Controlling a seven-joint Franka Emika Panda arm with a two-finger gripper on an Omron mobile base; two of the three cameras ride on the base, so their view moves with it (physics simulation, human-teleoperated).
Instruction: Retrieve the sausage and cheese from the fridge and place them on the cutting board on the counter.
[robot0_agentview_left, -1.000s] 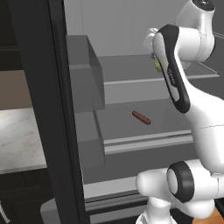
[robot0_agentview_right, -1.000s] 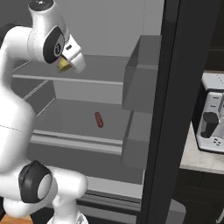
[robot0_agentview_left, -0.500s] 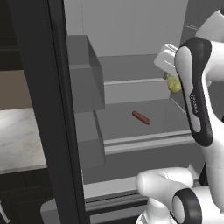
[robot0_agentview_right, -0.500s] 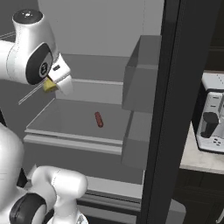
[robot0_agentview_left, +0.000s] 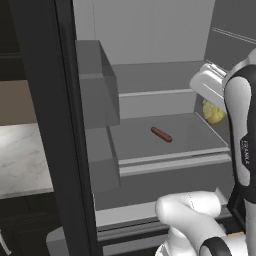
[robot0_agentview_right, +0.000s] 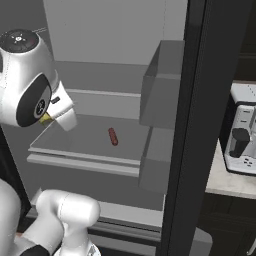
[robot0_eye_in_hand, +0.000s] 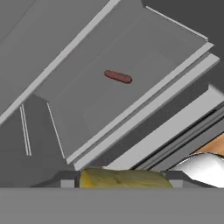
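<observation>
Hand view: the cheese sits between the two dark fingertips at the bottom edge, with the fridge shelf and the sausage beyond.
Hand: the hand stands partly open around the pale yellow chunk, its fingers on either side of it; it appears to have hold of the cheese, lifted off the shelf at the right side of the fridge opening.
Cheese: in the left base view it shows as a yellow lump just under the white wrist, at the right edge of the shelf; in the right base view a yellow sliver peeks out below the wrist.
Sausage: lies alone near the middle of the light grey shelf, well apart from the hand, untouched.
Fridge: door open, shelves and door bins in sight.
Worktop: a marble patch shows left of the door.
Step in hand: by my reading, carrying the cheese out of the fridge.
Next move: calls for drawing the arm clear of the shelf and door, keeping the grip, then turning toward the cutting board; the sausage is yet to be fetched.
</observation>
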